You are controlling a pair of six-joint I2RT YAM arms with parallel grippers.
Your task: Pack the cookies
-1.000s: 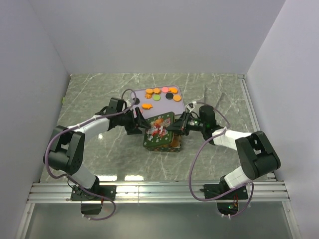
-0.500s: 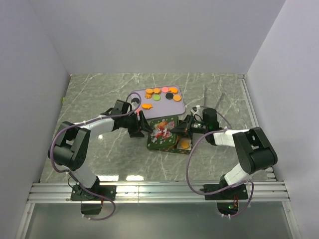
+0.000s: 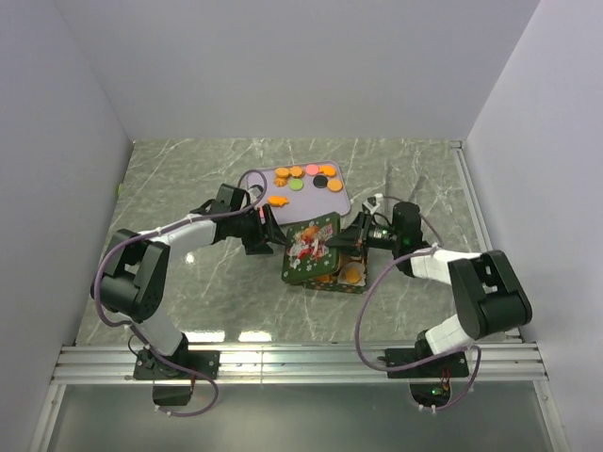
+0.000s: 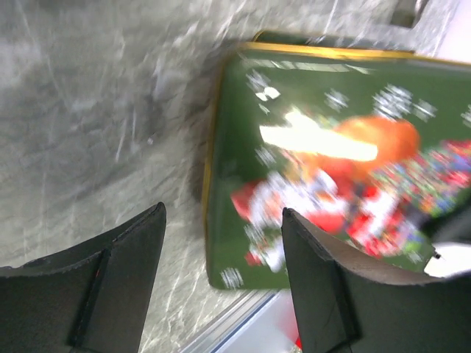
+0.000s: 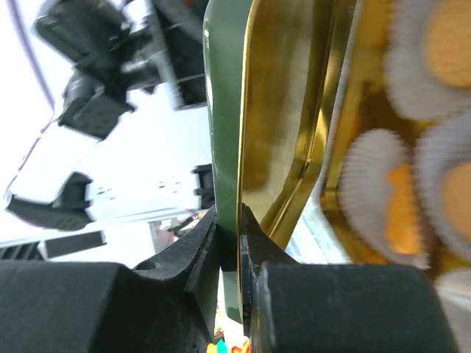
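Loose cookies [image 3: 301, 174], orange, black, pink and green discs, lie on a lavender tray [image 3: 341, 202] at the back. A green tin lid [image 3: 309, 247] with a Christmas picture is tilted over the gold tin base [image 3: 347, 285]. Orange cookies [image 3: 351, 275] in white paper cups show inside the base. My right gripper [image 3: 337, 245] is shut on the lid's right edge; in the right wrist view the gripper [image 5: 229, 220] pinches the lid's rim [image 5: 224, 110] next to the cups [image 5: 449, 51]. My left gripper [image 3: 271, 240] is open at the lid's left edge, and the lid [image 4: 324, 147] lies ahead of the gripper [image 4: 222, 213] in its wrist view.
The tin stands on the marble table [image 3: 188, 188] in the middle, just in front of the tray. White walls close in the left, back and right sides. An aluminium rail [image 3: 301, 363] runs along the near edge.
The right gripper has tilted the lid up and shifted it slightly right as the base slid further right, uncovering the base's right side and its cookies. The left gripper stayed at the lid's left edge.
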